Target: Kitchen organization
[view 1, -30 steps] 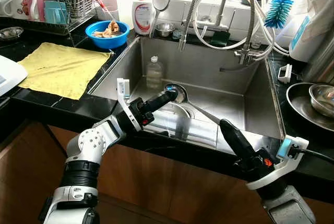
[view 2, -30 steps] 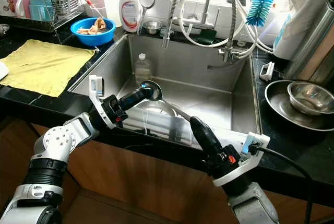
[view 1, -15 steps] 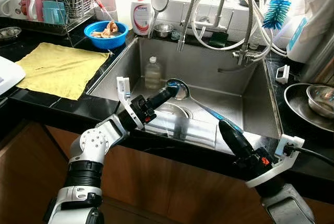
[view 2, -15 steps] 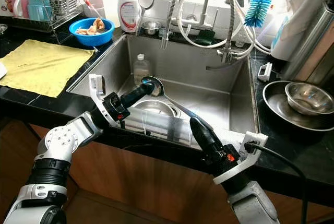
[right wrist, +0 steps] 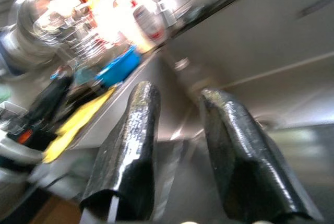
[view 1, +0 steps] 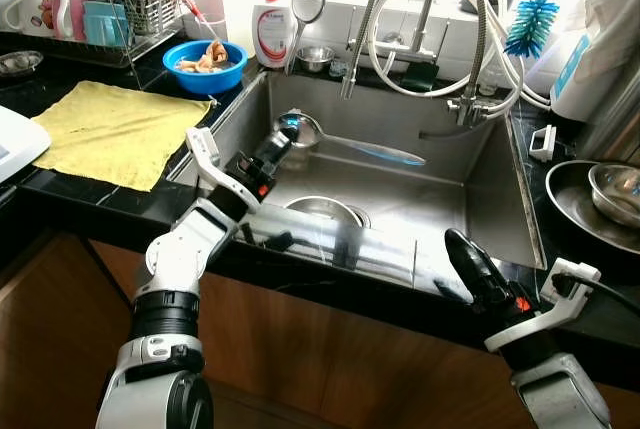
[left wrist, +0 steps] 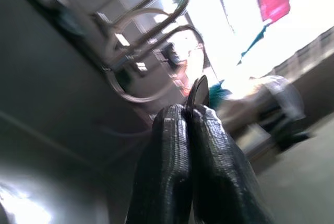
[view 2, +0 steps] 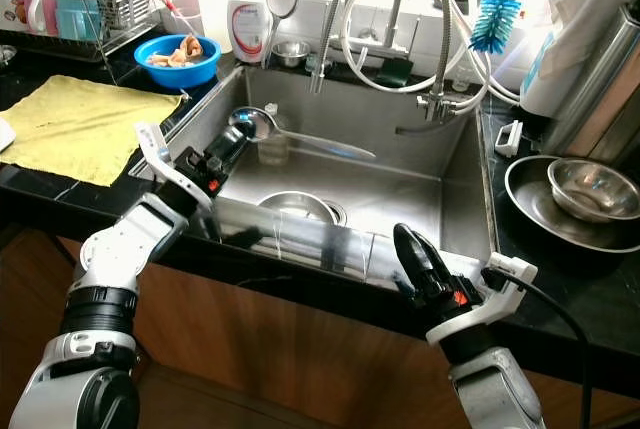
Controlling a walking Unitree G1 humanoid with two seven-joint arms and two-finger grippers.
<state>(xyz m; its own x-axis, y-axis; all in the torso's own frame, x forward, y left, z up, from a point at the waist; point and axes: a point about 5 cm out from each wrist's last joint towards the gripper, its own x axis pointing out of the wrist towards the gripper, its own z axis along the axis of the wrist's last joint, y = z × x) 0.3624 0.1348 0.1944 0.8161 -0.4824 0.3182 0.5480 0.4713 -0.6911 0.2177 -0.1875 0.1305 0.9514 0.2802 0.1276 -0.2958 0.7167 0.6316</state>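
Left claw (view 1: 283, 139) pinches a long steel ladle (view 1: 345, 145) level over the steel sink (view 1: 400, 199); right claw (view 1: 462, 251), fingers spread, hovers at the glossy black bench (view 1: 100, 199) edge.

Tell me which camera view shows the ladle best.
The left eye view: the whole ladle shows, bowl pinched in the left end effector, handle out over the sink. The right eye view matches. The left wrist view gives a sliver of it; the right wrist view is too blurred.

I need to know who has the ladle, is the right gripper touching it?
Apart. The left eye view shows the right gripper at the sink's front edge, well clear of the ladle held by the left gripper.
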